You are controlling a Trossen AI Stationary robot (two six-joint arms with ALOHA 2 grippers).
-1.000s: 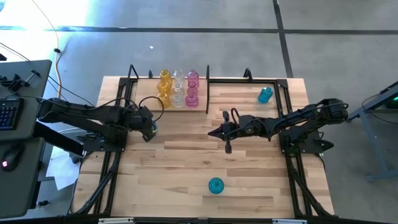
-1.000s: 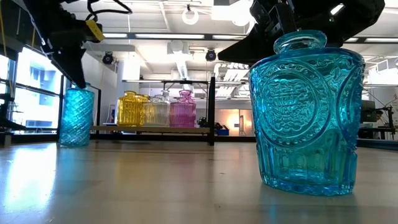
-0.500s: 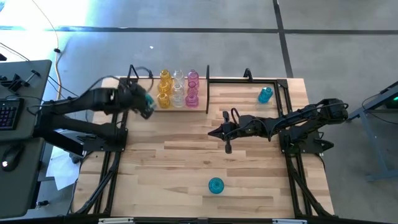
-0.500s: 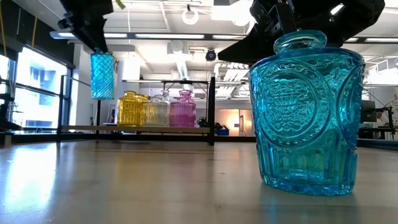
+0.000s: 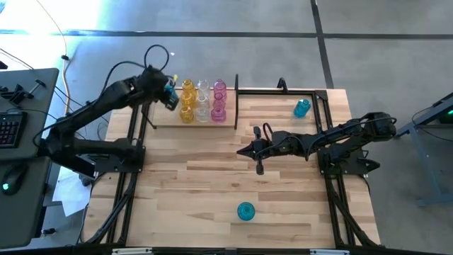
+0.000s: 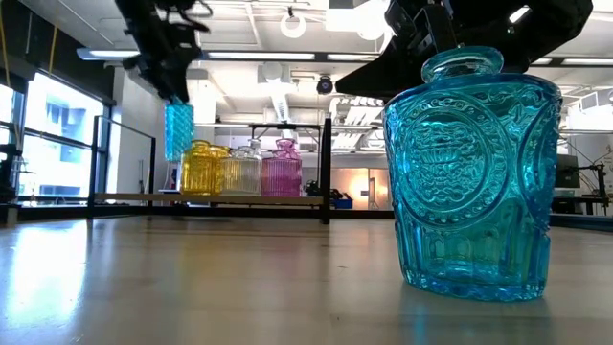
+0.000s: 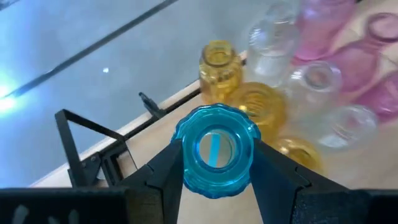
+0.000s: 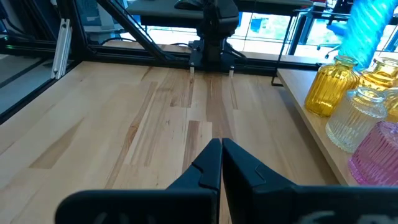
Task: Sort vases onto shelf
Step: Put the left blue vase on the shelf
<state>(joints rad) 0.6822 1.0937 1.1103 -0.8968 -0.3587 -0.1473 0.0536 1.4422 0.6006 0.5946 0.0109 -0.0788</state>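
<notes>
Overhead, the left end effector (image 5: 168,93) was found gripping a ribbed teal vase (image 6: 178,131), its fingers (image 7: 163,171) clamped on either side of the neck. The vase hung upright, long axis vertical and mouth upward, directly below the end effector and clear of any surface. It was positioned just beside the amber-yellow vases (image 5: 187,100) at the left end of the shelf (image 5: 230,125), which stood along the bench's (image 5: 212,184) far edge. Clear vases (image 5: 202,100) and pink vases (image 5: 219,100) stood in rows next to the yellow ones. The right end effector (image 5: 259,168) was closed and empty, near the bench's centre. One teal vase (image 5: 302,108) stood upright near the far right corner, another (image 5: 245,211) near the near edge.
</notes>
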